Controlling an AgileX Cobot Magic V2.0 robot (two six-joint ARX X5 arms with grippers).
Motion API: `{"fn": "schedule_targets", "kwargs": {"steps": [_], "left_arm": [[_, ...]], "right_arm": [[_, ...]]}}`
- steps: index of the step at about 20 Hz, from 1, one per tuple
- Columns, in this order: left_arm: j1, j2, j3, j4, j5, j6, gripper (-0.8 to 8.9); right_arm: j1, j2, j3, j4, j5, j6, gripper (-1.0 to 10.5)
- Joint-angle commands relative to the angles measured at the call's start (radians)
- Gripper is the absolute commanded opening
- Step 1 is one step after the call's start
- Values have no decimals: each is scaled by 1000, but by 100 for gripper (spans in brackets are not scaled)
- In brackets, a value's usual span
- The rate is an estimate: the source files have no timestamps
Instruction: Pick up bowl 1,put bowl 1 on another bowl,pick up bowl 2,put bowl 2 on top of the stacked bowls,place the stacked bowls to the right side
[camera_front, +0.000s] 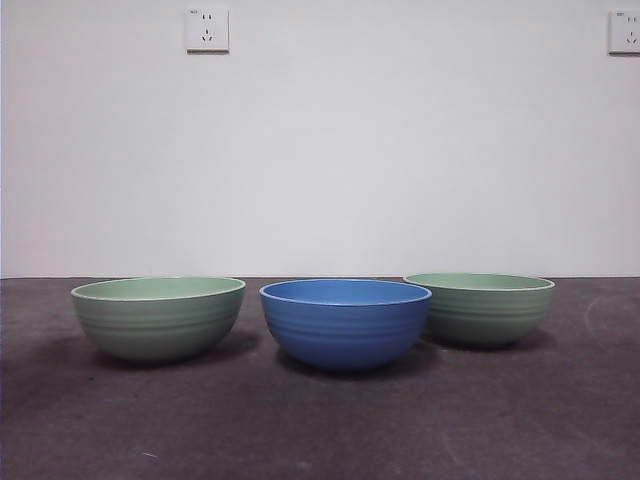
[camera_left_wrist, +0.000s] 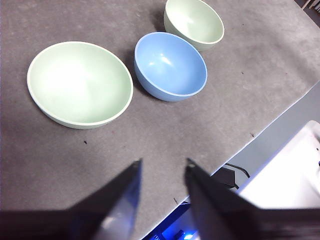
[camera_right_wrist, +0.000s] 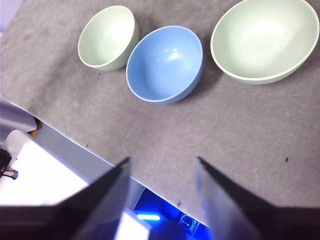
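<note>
Three bowls are sitting unstacked across mid-frame on the desk (camera_front: 320, 440): blue bowl (camera_front: 345, 322) centre, green bowls (camera_front: 158, 316) (camera_front: 480, 308) flanking. Both grippers (camera_left_wrist: 162, 167) (camera_right_wrist: 160, 165) are hovering released. The bowls are looking rigid, smooth, probably light; pinching a rim seems best.

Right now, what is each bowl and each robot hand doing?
Blue bowl: upright, empty, alone on the table, between the green bowls.
Left green bowl: upright, empty, not stacked.
Right green bowl: upright, empty, not stacked, a bit farther back.
Left hand: open, holding nothing, away from the bowls.
Right hand: open, holding nothing, away from the bowls.
</note>
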Motion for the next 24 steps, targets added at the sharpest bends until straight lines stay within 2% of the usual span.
{"fn": "schedule_targets", "kwargs": {"steps": [1, 7, 16, 24], "left_arm": [[-3, -2, 12, -5, 2, -6, 598], [-3, -2, 15, -4, 1, -7, 598], [-3, -2, 16, -4, 1, -14, 598], [-3, -2, 16, -4, 1, -14, 598]], "right_arm": [[2, 0, 3, 6, -1, 24, 607], [2, 5, 3, 10, 2, 36, 607], [2, 77, 3, 135, 160, 143, 602], [2, 264, 3, 302, 220, 217, 598]]}}
